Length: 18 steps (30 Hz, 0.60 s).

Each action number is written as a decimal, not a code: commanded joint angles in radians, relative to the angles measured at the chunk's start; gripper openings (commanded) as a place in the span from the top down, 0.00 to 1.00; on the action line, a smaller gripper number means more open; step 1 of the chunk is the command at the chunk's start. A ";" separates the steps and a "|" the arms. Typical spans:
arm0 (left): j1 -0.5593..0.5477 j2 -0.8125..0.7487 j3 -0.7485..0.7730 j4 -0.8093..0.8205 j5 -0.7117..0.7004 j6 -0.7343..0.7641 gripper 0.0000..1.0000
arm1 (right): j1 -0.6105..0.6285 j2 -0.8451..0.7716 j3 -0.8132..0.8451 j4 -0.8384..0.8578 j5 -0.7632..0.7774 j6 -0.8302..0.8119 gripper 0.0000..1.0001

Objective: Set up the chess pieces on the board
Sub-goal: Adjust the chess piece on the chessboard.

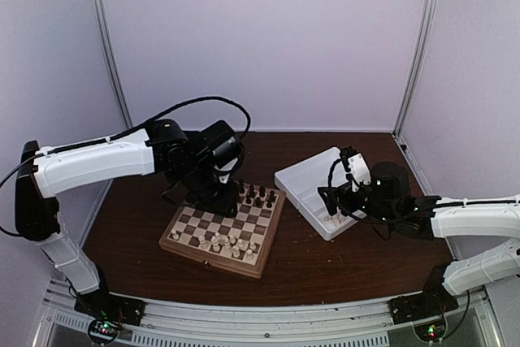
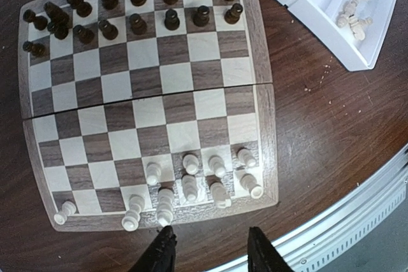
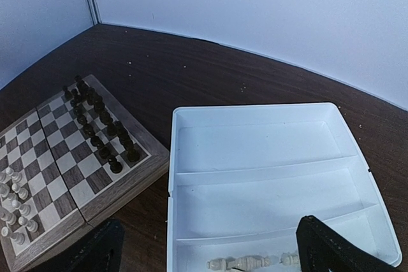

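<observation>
The wooden board (image 2: 266, 125) lies at mid-table. Dark figures (image 2: 137, 4) fill its two far rows. Several cream chess pieces (image 2: 217, 170) stand in the two near rows, mostly on the right, and one (image 2: 64, 212) stands at the near left corner. My left gripper (image 2: 213, 254) hangs above the board, open with nothing between its fingers. Its left fingertip (image 2: 164, 243) is high above the board. My right gripper (image 3: 210, 237) stands wide open over the white tray (image 3: 268, 164), above a few cream pieces (image 3: 248, 262) lying in the tray's nearest compartment.
In the top view the tray (image 1: 313, 188) sits right of the board (image 1: 213, 259), angled, with dark table between them. Walls enclose the table on three sides. A metal rail (image 2: 357, 214) runs along the near edge.
</observation>
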 commanded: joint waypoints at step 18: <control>-0.008 0.249 0.145 -0.134 -0.014 0.093 0.79 | -0.011 0.008 -0.018 0.061 -0.002 0.001 0.01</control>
